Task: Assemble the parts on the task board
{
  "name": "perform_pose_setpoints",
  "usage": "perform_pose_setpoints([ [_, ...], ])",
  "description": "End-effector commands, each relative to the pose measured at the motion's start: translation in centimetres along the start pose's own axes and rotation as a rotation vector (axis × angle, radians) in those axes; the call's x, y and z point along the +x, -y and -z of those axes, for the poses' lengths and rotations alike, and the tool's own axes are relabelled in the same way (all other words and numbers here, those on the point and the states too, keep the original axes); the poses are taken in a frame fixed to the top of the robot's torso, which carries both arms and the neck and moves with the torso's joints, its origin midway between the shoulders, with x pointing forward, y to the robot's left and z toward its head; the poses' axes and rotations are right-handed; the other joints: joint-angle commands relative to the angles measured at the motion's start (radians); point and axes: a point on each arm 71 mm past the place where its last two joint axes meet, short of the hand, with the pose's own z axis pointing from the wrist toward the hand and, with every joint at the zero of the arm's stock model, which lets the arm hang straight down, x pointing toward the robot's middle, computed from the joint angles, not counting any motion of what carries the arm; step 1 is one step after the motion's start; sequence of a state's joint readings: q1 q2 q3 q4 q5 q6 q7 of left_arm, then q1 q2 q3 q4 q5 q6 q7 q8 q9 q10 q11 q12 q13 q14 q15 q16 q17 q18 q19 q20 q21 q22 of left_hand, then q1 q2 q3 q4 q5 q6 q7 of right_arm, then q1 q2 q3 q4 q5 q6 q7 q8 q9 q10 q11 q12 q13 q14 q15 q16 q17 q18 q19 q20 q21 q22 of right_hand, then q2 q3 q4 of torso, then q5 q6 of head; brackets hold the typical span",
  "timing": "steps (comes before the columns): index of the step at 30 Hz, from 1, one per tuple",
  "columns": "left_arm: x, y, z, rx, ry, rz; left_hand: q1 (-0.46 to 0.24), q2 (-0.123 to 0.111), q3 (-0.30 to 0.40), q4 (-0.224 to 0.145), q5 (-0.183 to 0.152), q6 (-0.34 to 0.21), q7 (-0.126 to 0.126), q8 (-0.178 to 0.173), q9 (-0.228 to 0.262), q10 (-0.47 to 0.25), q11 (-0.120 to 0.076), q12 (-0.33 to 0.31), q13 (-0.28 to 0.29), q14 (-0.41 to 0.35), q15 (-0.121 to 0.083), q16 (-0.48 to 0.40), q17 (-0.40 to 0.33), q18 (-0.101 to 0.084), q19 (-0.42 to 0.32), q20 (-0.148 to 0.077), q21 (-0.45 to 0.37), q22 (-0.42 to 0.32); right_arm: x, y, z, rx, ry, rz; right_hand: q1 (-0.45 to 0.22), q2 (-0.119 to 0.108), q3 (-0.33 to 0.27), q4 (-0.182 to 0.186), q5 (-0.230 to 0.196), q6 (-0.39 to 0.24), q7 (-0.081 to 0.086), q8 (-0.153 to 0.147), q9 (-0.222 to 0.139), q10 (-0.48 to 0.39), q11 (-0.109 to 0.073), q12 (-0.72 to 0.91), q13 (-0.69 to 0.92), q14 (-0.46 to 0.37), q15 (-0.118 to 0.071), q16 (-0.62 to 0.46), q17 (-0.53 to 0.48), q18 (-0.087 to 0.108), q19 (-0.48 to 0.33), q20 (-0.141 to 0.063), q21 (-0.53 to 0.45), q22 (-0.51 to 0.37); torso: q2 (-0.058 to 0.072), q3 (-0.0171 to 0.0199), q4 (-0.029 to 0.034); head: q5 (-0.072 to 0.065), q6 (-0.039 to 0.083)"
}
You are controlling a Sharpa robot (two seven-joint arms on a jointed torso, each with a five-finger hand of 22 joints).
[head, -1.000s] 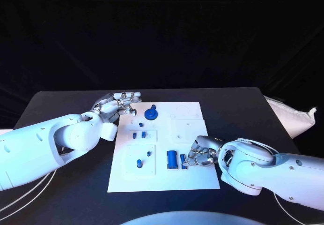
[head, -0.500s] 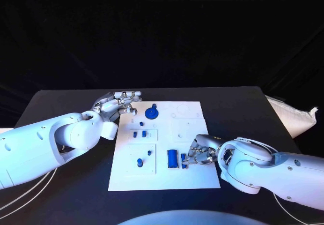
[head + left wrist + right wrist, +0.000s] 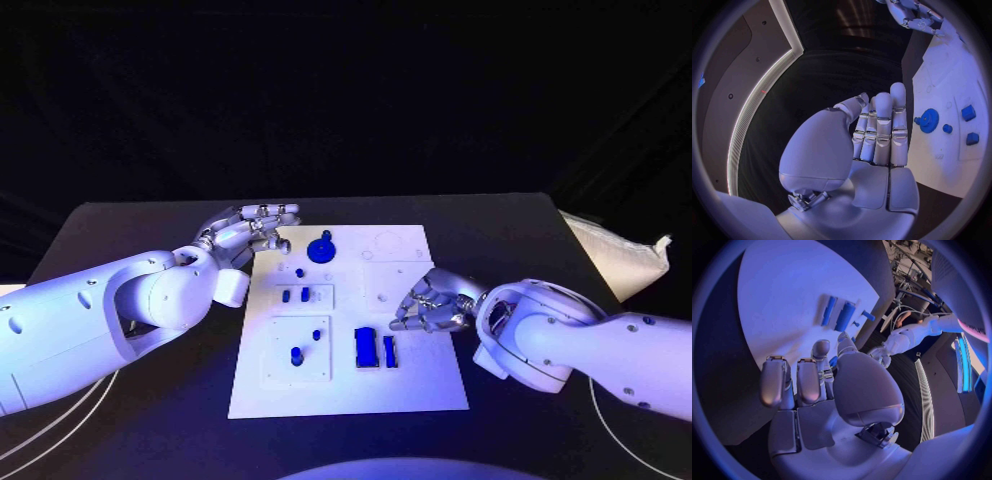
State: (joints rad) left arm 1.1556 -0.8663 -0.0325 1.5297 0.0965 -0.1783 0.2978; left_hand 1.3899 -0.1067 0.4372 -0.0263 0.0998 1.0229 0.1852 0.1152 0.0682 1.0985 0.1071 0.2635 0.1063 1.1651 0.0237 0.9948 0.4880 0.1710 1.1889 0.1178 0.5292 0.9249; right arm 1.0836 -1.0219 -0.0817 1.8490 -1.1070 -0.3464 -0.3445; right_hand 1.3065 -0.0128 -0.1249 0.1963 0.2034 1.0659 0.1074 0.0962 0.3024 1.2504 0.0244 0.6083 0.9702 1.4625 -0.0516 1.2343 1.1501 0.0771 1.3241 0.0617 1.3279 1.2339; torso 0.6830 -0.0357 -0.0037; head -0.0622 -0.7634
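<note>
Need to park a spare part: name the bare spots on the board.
Free: the task board's near strip below the two blue bars, and its far right corner beyond the right hand. Crowded: the left column beside the blue gear.

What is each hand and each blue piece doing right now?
left hand: open, fingers straight, holding nothing
right hand: fingers curled over the board; grip unclear
task board: flat on table
blue gear: on board
two blue bars: lying side by side

Dim scene, blue-violet light from above; task board (image 3: 404, 390) brightest, mild glare on white arms. Background black past the desk (image 3: 130, 220). Wrist views fisheye-bent, dark vignette around rim.
</note>
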Motion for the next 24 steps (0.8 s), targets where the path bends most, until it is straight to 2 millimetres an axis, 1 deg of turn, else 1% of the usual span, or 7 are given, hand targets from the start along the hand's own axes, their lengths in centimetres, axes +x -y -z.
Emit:
perform_pose_setpoints([
  [1,0.0,-0.2,-0.1,0.02,0.011,0.015,-0.024,-0.012,-0.02,0.007,0.001,-0.011,0.002,0.005,-0.001,-0.021,0.003,0.002,-0.004,-0.057,0.007,-0.053,-0.028,0.009,-0.047,0.006,-0.039,-0.021,-1.8,-0.3,-0.9,-0.15,0.018,-0.299,0.041,0.018,0.003,-0.017,-0.002,-0.023,0.01,-0.013,-0.004,-0.067,0.01,-0.106,-0.077,-0.052,0.014,-0.186,-0.188,0.049,-0.118,0.009,-0.141,-0.165,-0.018,-0.0053,0.0043,-0.006,0.017],
  [4,-0.1,-0.6,-0.2,0.025,0.031,0.025,-0.037,-0.015,-0.043,0.021,0.001,-0.02,0.004,0.007,-0.001,-0.039,0.013,-0.006,-0.015,-0.128,0.021,-0.179,-0.095,0.007,-0.132,0.021,-0.121,-0.073,-3.9,0.3,-2.4,-0.19,0.048,-0.437,0.09,0.043,0.009,-0.035,-0.015,-0.057,0.031,-0.027,-0.013,-0.121,0.033,-0.214,-0.188,-0.151,0.036,-0.513,-0.471,0.104,-0.308,0.029,-0.433,-0.471,-0.033,-0.0103,0.0052,-0.011,0.039],
  [8,-0.3,-1.1,-0.6,0.038,0.057,0.036,-0.04,-0.009,-0.061,0.037,0.001,-0.028,0.002,0.009,-0.001,-0.043,0.025,-0.029,-0.036,-0.184,0.05,-0.391,-0.195,0.002,-0.228,0.051,-0.24,-0.164,-6.2,1.2,-4.6,-0.234,0.087,-0.601,0.151,0.066,0.031,-0.055,-0.026,-0.082,0.065,-0.032,-0.033,-0.203,0.074,-0.385,-0.378,-0.25,0.081,-0.752,-0.593,0.103,-0.357,0.066,-0.625,-0.604,-0.052,-0.018,0.0059,-0.01,0.072],
  [11,-0.7,-1.4,-1.2,0.061,0.097,0.039,-0.03,-0.008,-0.071,0.043,0.001,-0.036,0.002,0.003,-0.002,-0.041,0.038,-0.066,-0.042,-0.173,0.073,-0.544,-0.257,0.008,-0.291,0.079,-0.339,-0.255,-7.6,1.8,-6.6,-0.25,0.126,-0.746,0.205,0.091,0.081,-0.078,-0.054,-0.096,0.082,-0.033,-0.063,-0.212,0.105,-0.472,-0.531,-0.341,0.121,-0.936,-0.711,0.102,-0.415,0.105,-0.789,-0.717,-0.064,-0.0203,0.0061,-0.009,0.104],
  [18,-1.7,-1.7,-2.6,0.092,0.17,0.035,-0.019,0.001,-0.101,0.053,0.002,-0.049,0.005,-0.022,-0.003,-0.056,0.051,-0.136,-0.043,-0.168,0.102,-0.728,-0.329,0.012,-0.326,0.122,-0.438,-0.382,-9.1,2.6,-9.5,-0.286,0.193,-0.873,0.191,0.073,0.142,-0.12,-0.064,-0.12,0.086,-0.033,-0.126,-0.214,0.125,-0.534,-0.731,-0.431,0.177,-1.114,-0.88,0.104,-0.458,0.161,-0.984,-0.859,-0.079,-0.0201,0.006,-0.001,0.143],
  [21,-2.1,-1.8,-3.1,0.098,0.2,0.025,-0.012,0.008,-0.115,0.053,0.003,-0.05,0.006,-0.031,-0.003,-0.075,0.061,-0.159,-0.044,-0.197,0.122,-0.79,-0.358,0.009,-0.374,0.139,-0.468,-0.429,-9.1,2.8,-10.4,-0.301,0.199,-0.885,0.169,0.069,0.158,-0.142,-0.066,-0.119,0.085,-0.034,-0.149,-0.209,0.129,-0.541,-0.789,-0.414,0.178,-1.14,-0.928,0.108,-0.432,0.168,-1.027,-0.898,-0.084,-0.0181,0.0022,0.005,0.152],
  [24,-2.3,-1.9,-3.6,0.104,0.215,0.011,-0.007,0.014,-0.126,0.051,0.004,-0.048,0.009,-0.037,-0.003,-0.077,0.064,-0.171,-0.044,-0.199,0.128,-0.822,-0.374,0.012,-0.395,0.149,-0.467,-0.462,-8.8,3.0,-10.9,-0.309,0.197,-0.891,0.144,0.072,0.182,-0.174,-0.064,-0.108,0.085,-0.034,-0.175,-0.192,0.125,-0.539,-0.849,-0.355,0.165,-1.156,-0.976,0.108,-0.366,0.156,-1.057,-0.937,-0.086,-0.0156,0.0051,0.009,0.155],
])
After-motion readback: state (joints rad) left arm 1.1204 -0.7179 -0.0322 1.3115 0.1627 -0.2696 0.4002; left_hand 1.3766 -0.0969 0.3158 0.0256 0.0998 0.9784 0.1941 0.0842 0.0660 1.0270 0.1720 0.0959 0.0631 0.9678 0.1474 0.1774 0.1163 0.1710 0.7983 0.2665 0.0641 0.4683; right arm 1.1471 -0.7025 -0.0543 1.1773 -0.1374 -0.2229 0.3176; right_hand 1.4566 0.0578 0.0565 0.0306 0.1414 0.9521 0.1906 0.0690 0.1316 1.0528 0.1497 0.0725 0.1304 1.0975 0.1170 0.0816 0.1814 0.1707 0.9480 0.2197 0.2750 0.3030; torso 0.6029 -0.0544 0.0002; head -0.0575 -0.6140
